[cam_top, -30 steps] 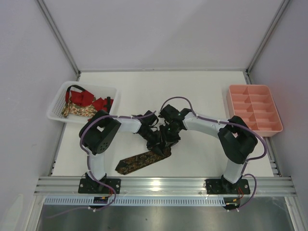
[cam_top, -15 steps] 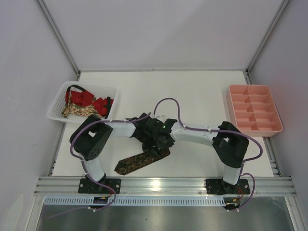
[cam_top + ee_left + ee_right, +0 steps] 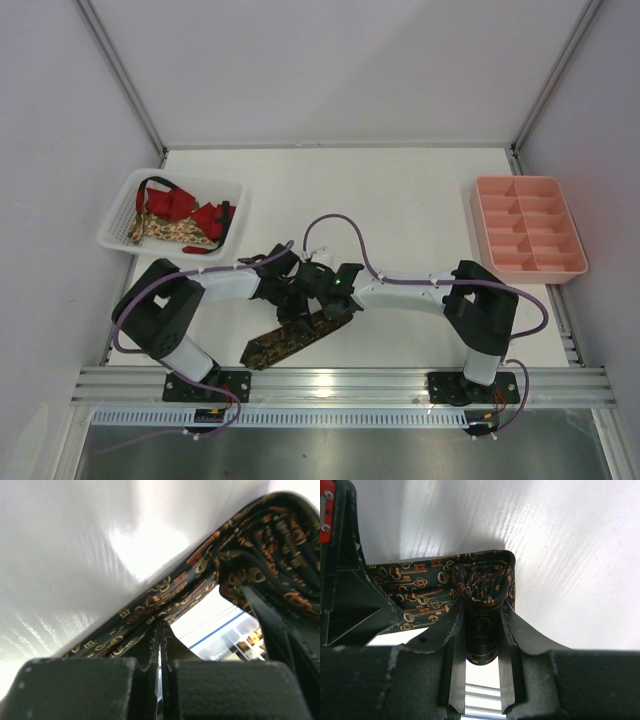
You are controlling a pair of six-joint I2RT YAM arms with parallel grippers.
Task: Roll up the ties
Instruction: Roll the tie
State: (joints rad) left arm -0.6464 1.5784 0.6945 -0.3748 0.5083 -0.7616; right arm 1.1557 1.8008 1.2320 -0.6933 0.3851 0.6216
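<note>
A dark brown tie (image 3: 285,342) with a gold key pattern lies slanted near the table's front edge. Its upper end is wound into a small roll (image 3: 485,582), and my right gripper (image 3: 483,605) is shut on that roll, one finger on each side. My left gripper (image 3: 161,625) is shut with nothing visible between its jaws. Its tips rest against the flat strip of the tie (image 3: 165,587) just beside the roll. From above, the left gripper (image 3: 298,318) and right gripper (image 3: 322,308) meet over the tie's upper end. A red tie (image 3: 205,215) and a floral tie (image 3: 165,232) lie in the basket.
A white mesh basket (image 3: 115,225) stands at the left of the table. A pink compartment tray (image 3: 478,215) sits at the right edge. The metal rail (image 3: 340,382) runs along the front, close to the tie's pointed end.
My left gripper has moved to the left, while my right gripper has stayed nearly in place with the rolled end. The flat part of the tie has shifted slightly nearer the rail.
</note>
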